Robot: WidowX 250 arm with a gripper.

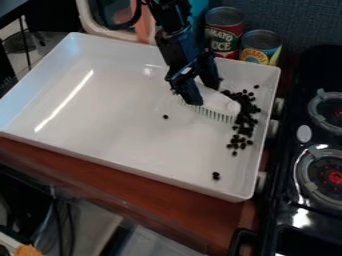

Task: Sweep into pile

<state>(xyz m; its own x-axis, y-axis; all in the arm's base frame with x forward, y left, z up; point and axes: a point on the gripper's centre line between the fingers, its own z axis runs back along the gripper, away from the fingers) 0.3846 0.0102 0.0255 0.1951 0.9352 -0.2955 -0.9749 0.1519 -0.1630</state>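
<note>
The black gripper (205, 95) hangs over the upper right part of the white tray (120, 125), shut on a white brush (219, 104). Green-tinged bristles on the brush point down toward the tray floor. Dark beans (246, 120) lie in a loose heap along the brush's right side, near the tray's right wall. One lone bean (165, 117) sits left of the brush, and a small clump (216, 175) lies near the front right corner.
Two cans, a red one (223, 32) and a yellow-blue one (260, 47), stand behind the tray's back right edge. A black stove (300, 200) with two burners adjoins the tray on the right. The brown wooden counter (133, 187) runs along the front.
</note>
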